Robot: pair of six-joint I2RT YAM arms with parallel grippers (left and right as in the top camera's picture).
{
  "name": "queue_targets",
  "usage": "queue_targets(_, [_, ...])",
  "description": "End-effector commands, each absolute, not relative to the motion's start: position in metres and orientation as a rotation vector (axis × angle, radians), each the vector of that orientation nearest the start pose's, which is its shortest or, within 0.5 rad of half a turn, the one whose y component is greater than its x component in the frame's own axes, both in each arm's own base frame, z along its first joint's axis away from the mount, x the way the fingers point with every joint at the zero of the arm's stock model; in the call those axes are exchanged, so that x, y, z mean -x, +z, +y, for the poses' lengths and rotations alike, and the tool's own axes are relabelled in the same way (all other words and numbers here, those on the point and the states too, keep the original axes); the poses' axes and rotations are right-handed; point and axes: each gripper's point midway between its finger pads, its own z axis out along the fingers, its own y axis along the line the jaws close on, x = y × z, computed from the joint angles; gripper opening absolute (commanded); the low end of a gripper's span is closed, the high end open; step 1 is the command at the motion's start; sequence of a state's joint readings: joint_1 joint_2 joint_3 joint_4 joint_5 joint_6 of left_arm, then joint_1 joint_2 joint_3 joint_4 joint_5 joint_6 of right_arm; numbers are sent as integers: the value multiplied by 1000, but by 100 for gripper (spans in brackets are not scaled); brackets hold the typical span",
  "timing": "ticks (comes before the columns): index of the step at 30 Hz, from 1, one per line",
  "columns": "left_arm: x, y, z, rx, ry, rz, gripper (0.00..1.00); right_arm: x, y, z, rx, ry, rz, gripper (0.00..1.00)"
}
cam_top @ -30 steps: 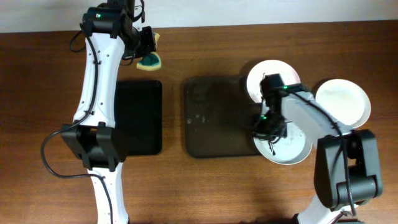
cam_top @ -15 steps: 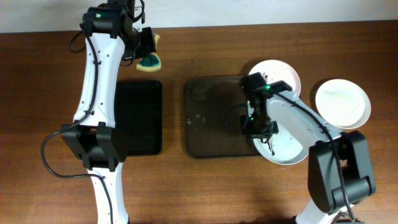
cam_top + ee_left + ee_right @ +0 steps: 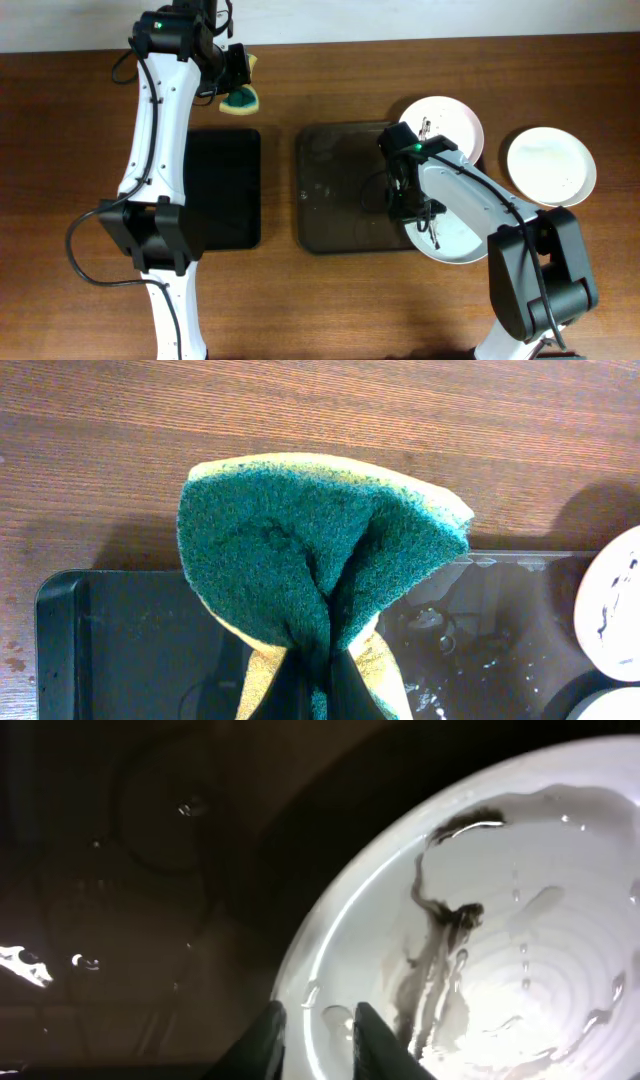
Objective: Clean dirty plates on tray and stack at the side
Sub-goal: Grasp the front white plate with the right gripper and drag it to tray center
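While the L gripper (image 3: 310, 690) is closed tight on a folded green-yellow sponge (image 3: 320, 550), it hangs over bare wood, past the far-left corner of the tray (image 3: 340, 190). R gripper (image 3: 318, 1045) is over the tray's right half, fingers only a little apart, one on each side of a plate (image 3: 520, 920) rim; cannot tell if they pinch it. This plate, w/ dark smear and water drops, overlaps the tray's near-right corner. 2nd plate (image 3: 450, 118), w/ dark marks, overlaps the far-right corner. 3rd plate (image 3: 550, 165), almost white, lies on the table right of the tray, apart from it. Black tray (image 3: 222, 188) lies left of the tray.
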State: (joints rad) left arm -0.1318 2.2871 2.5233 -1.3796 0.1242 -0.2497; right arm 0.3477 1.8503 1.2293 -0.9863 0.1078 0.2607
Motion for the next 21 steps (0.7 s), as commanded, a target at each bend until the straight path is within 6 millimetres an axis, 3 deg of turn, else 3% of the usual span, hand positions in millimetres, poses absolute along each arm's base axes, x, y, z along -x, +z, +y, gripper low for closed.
queue_targets(1, [-513, 216, -93, 85, -293, 2702, 0, -305, 27, 97, 145, -133, 3149, 27])
queue_targets(7, [-515, 217, -94, 83, -295, 2691, 0, -304, 26, 114, 205, -32, 3151, 32])
queue_targets(11, [-515, 217, -94, 83, -295, 2692, 0, -296, 19, 158, 332, 14, 3121, 39])
queue_targets(14, [-515, 217, -94, 83, -295, 2692, 0, -298, 15, 169, 397, -28, 3081, 40])
queue_targets(16, [-515, 217, -94, 83, -295, 2692, 0, -306, 19, 174, 398, -1, 3049, 40])
queue_targets(21, [-515, 217, -94, 83, -295, 2692, 0, -346, 39, 226, 364, 321, 2881, 40])
